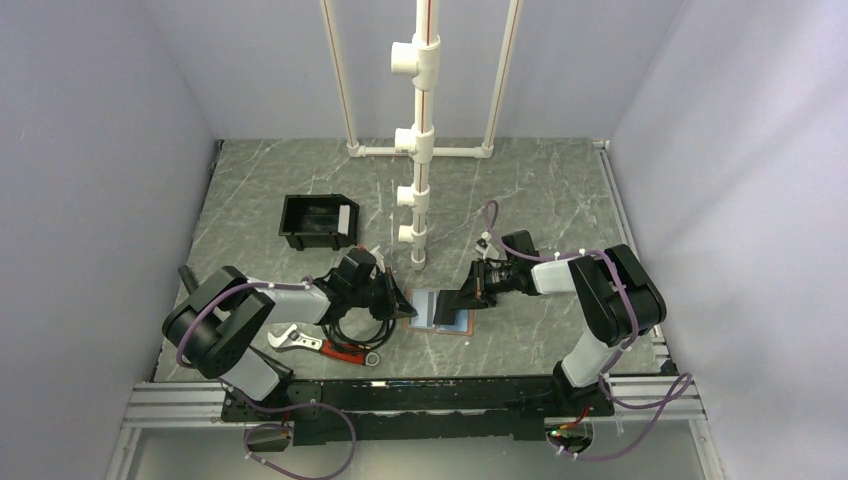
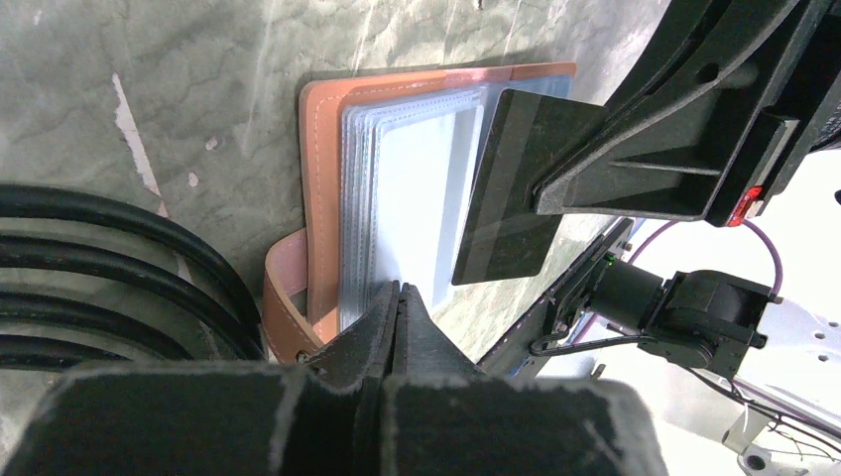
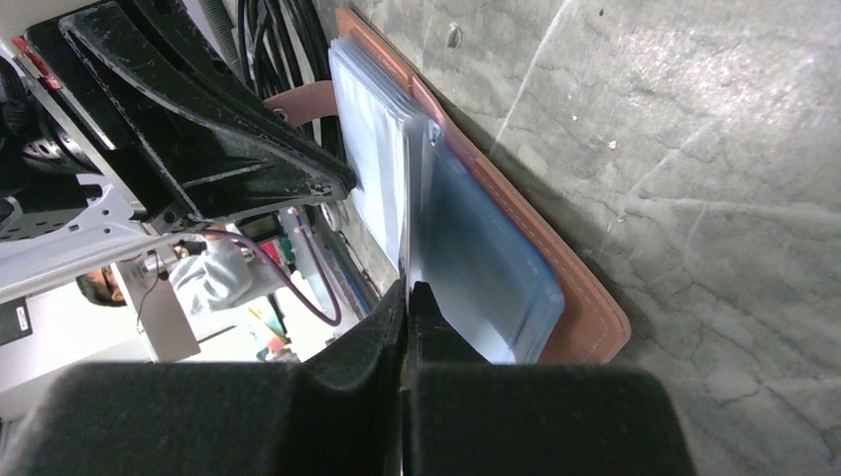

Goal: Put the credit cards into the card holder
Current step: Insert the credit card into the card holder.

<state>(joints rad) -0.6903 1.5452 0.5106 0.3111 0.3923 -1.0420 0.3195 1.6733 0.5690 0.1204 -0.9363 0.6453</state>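
The card holder (image 1: 443, 322) lies open on the table, with a brown rim (image 2: 322, 178) and a stack of clear sleeves (image 2: 417, 198). My right gripper (image 1: 468, 300) is shut on a credit card (image 2: 501, 198), which looks dark in the left wrist view. It holds the card on edge over the sleeves. The right wrist view shows the card edge-on (image 3: 417, 198), running from my right gripper (image 3: 408, 288) to the fold beside the blue half (image 3: 486, 268). My left gripper (image 1: 403, 305) is shut, its tips (image 2: 399, 291) against the sleeves' near edge. No other cards show.
A black open-topped bin (image 1: 318, 220) stands at the back left. A white pipe stand (image 1: 420, 150) rises behind the holder. A coil of black cable (image 1: 355, 325) and a red-handled wrench (image 1: 300, 342) lie by the left arm. The holder's strap (image 2: 283, 307) curls beside the cable.
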